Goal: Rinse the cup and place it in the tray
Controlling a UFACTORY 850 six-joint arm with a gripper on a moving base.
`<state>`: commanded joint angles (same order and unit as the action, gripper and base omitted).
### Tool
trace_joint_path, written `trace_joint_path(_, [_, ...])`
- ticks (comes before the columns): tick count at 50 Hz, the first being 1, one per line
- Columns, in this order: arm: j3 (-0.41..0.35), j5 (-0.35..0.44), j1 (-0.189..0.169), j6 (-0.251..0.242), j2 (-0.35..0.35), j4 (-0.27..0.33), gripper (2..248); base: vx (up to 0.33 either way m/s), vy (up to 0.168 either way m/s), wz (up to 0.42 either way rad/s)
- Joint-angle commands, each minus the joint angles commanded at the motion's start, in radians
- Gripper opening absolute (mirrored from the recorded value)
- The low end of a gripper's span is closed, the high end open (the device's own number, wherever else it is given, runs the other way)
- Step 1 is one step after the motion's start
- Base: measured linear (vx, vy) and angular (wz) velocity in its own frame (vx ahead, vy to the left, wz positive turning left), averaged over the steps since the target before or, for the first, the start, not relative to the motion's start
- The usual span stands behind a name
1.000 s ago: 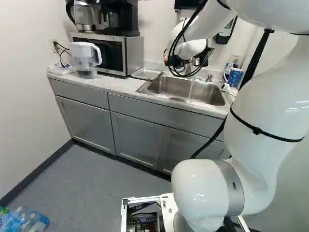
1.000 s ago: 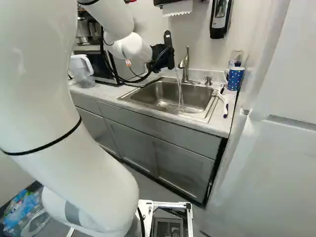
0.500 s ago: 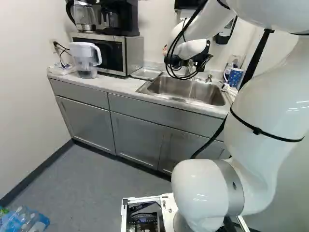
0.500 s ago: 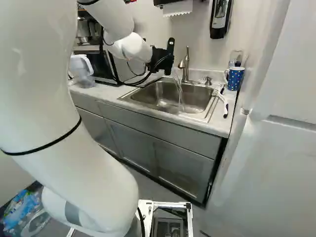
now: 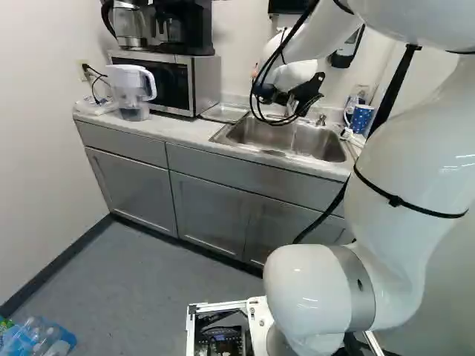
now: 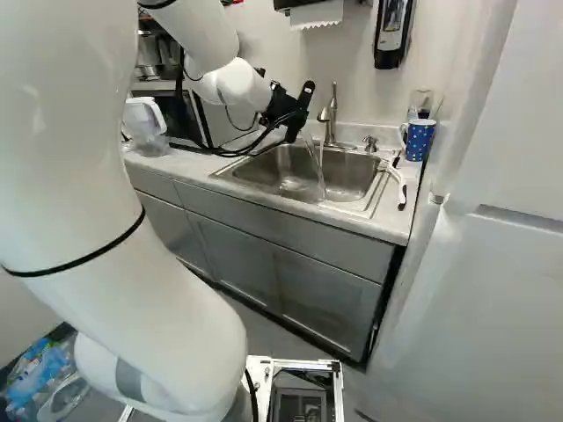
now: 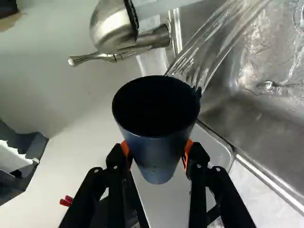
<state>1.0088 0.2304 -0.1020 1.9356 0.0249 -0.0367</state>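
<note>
My gripper [image 6: 297,114] is over the back left part of the sink [image 6: 280,183], beside the faucet [image 6: 329,114]. In the wrist view the gripper [image 7: 156,153] has its orange pads on both sides of a dark blue cup [image 7: 156,159], holding it. The cup's dark mouth faces the wrist camera, and its inside cannot be made out. Water [image 7: 209,52] streams past the rim near the faucet head and falls into the basin. A flat metal tray [image 5: 225,113] lies on the counter between microwave and sink.
Left of the sink are a microwave [image 5: 167,80] and a water pitcher [image 5: 132,90]. Right of it stand a blue dotted mug [image 6: 418,139] and a white-handled brush [image 6: 400,186]. A soap dispenser [image 6: 392,33] and a paper towel holder [image 6: 315,12] hang above.
The gripper has tipped over and dropped slightly beside the faucet, the cup moving with it. Water now falls in two slanting streams. The base has not moved.
</note>
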Motion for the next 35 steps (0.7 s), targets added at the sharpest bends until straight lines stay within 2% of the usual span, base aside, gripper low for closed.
trace_joint_path(35, [0.000, 0.000, 0.000, 0.000, 0.000, 0.000, 122, 0.000, 0.000, 0.000])
